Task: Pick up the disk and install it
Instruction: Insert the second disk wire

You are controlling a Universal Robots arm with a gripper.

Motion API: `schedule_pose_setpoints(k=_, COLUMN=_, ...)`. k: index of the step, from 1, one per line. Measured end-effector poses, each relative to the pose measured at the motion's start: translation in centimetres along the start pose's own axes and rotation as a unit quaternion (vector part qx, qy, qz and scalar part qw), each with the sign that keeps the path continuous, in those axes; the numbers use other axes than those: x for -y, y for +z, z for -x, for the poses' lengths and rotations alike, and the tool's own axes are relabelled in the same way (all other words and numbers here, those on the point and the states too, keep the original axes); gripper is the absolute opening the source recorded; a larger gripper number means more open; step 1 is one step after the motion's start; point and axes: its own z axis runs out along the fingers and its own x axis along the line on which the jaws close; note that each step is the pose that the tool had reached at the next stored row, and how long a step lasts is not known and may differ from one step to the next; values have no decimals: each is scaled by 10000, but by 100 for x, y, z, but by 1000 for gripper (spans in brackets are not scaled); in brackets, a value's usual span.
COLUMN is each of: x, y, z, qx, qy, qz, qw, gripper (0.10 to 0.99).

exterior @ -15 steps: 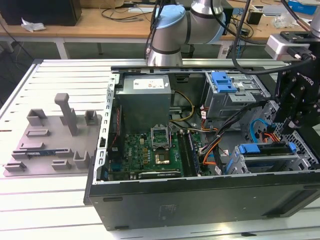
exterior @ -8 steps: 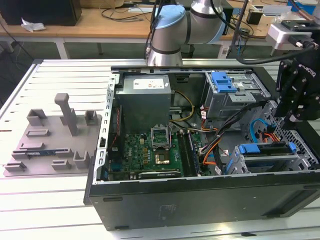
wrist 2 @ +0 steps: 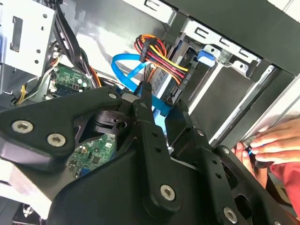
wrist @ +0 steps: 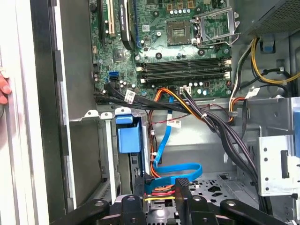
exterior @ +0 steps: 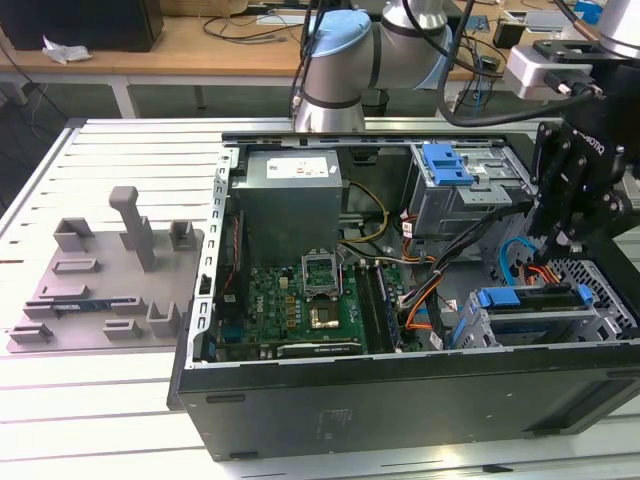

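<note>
Exterior view: an open computer case [exterior: 300,400] lies on a slatted metal desk [exterior: 100,420], a wooden bench [exterior: 200,45] behind. The end effector [exterior: 560,245] hangs inside the case; its fingers are apart. The disk [exterior: 530,300] sits slotted in the drive cage just beside it.

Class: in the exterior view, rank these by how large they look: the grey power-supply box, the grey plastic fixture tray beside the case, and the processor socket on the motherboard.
1. Grey plastic fixture tray
2. Grey power-supply box
3. Processor socket

Apparent size only.
</note>
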Motion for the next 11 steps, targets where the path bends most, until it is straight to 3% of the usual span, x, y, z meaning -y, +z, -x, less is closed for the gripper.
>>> schedule_pose_setpoints(k=5, x=-1, y=6, z=-76, qx=0, qy=25, qz=2, qw=10000, gripper=396)
schedule_pose_setpoints(k=11, x=-21, y=33, z=-82, qx=-1, qy=60, qz=5, qw=10000, gripper=396)
